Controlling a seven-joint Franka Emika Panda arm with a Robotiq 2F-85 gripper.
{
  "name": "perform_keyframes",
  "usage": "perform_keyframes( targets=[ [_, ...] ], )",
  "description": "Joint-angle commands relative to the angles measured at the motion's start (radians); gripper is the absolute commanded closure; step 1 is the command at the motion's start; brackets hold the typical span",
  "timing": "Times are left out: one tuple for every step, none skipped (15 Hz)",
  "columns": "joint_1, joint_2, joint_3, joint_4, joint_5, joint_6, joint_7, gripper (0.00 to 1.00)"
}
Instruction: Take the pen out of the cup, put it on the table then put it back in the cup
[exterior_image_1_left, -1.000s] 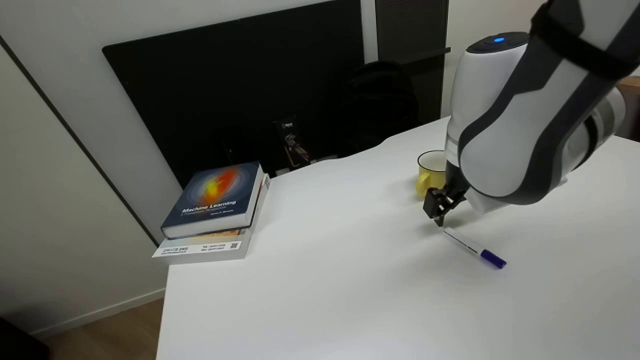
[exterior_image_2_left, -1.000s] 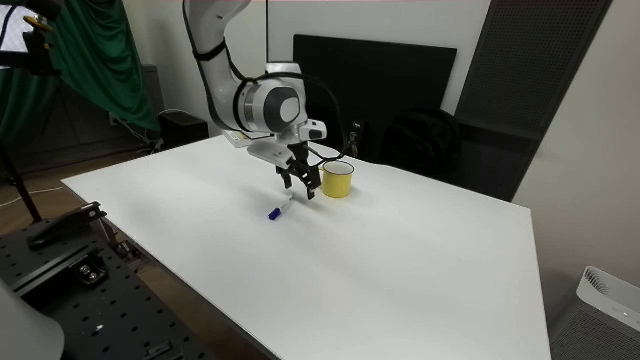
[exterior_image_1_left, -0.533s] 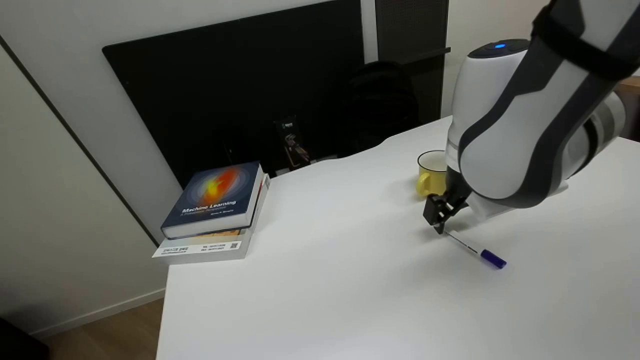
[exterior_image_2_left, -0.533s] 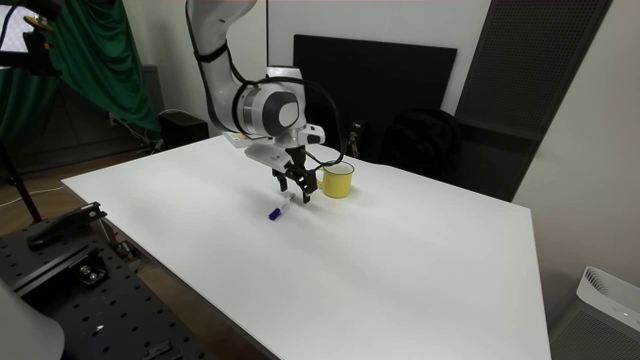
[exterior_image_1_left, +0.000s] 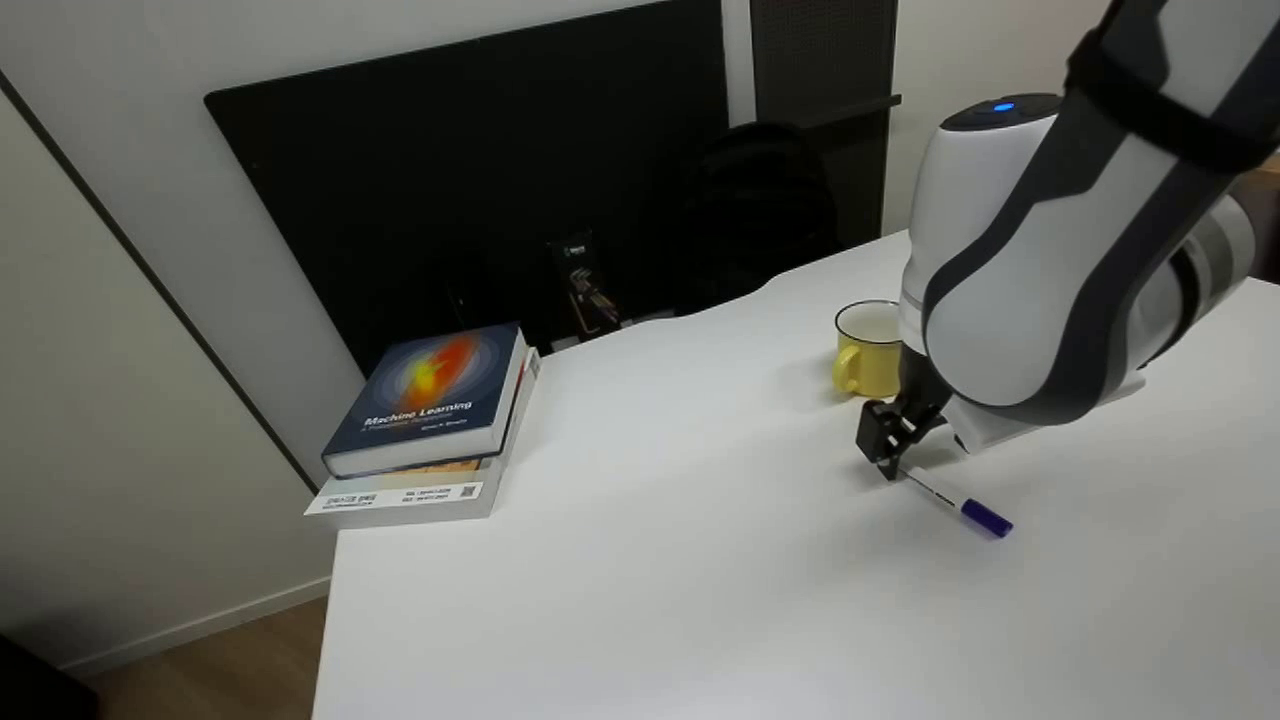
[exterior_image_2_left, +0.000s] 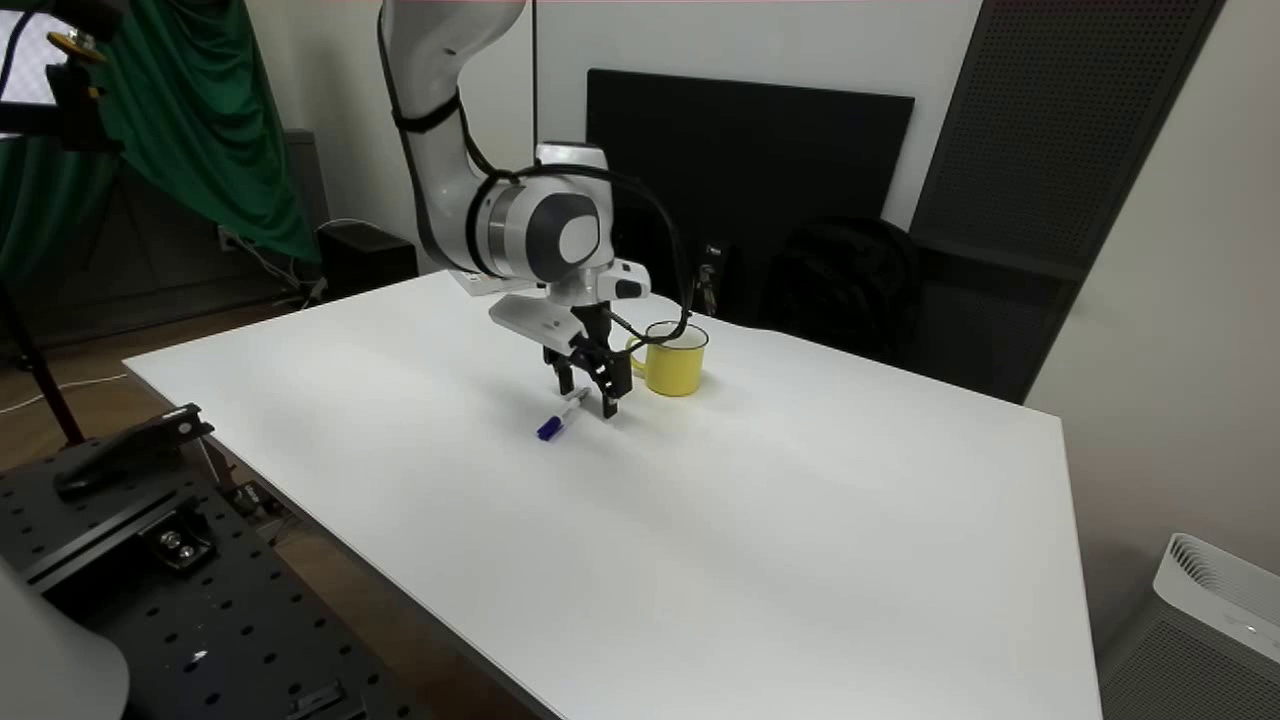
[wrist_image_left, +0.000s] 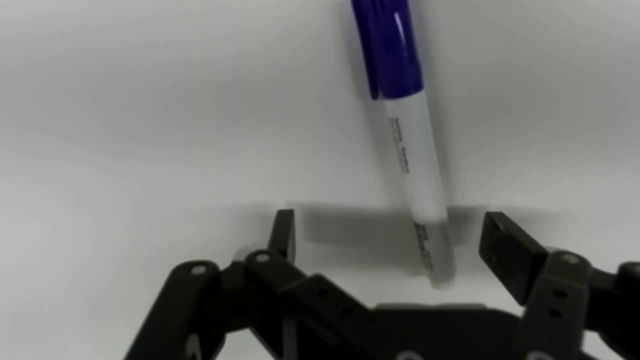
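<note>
Nearest, along the bottom of the wrist view, the gripper (wrist_image_left: 390, 232) has its two dark fingers (wrist_image_left: 284, 232) wide apart, one a little left of centre, one to the right; it has hold of nothing. Between them, as seen from the wrist, lies the white end of the pen (wrist_image_left: 417, 165), touching neither and nearer to the finger at the right of the frame. The barrel runs upward from there, slanting slightly left, to a blue cap cut off by the top edge.

The pen lies flat on the white table (wrist_image_left: 150, 125). The fingertips are close above the surface; whether they touch it, I cannot tell. Right of centre in an exterior view, the pen (exterior_image_1_left: 940, 492) runs from the gripper toward the lower right, cap outermost; in an exterior view its cap (exterior_image_2_left: 550, 428) sits to the lower left of the gripper.

Farther back, the yellow cup (exterior_image_2_left: 675, 370) stands upright on the table, near the gripper, its handle on the left in both exterior views.

Farther off, at the left of an exterior view, a dark blue book (exterior_image_1_left: 425, 400) lies on a white book (exterior_image_1_left: 400, 497), and a black panel (exterior_image_1_left: 450, 170) fills the upper middle beyond.
</note>
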Motion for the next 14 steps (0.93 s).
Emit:
perform_keyframes(
  targets=[
    [-0.005, 0.005, 0.002, 0.012, -0.001, -0.006, -0.005, 0.36],
    [-0.004, 0.007, 0.000, 0.013, -0.001, -0.006, -0.003, 0.43],
    [-0.003, 0.008, -0.004, 0.013, -0.001, -0.006, -0.001, 0.51],
    [-0.001, 0.007, -0.007, 0.013, -0.001, -0.003, 0.001, 0.58],
    [-0.001, 0.007, -0.008, 0.013, -0.001, -0.002, 0.001, 0.65],
    [0.000, 0.006, -0.010, 0.013, -0.001, 0.000, 0.003, 0.71],
    [0.000, 0.005, -0.011, 0.013, 0.000, 0.000, 0.003, 0.77],
    [-0.001, 0.005, -0.012, 0.013, 0.000, -0.001, 0.003, 0.85],
    [-0.004, 0.003, -0.012, 0.013, 0.001, -0.002, 0.003, 0.91],
    [-0.005, 0.002, -0.014, 0.013, 0.001, -0.002, 0.003, 0.99],
    [-0.008, -0.001, -0.014, 0.015, 0.002, -0.005, 0.003, 1.00],
    [-0.009, -0.003, -0.019, 0.016, 0.002, -0.006, 0.004, 0.97],
    [-0.008, -0.005, -0.025, 0.018, 0.002, -0.005, 0.006, 0.96],
    [-0.007, -0.007, -0.031, 0.021, 0.001, -0.005, 0.008, 0.96]
  ],
)
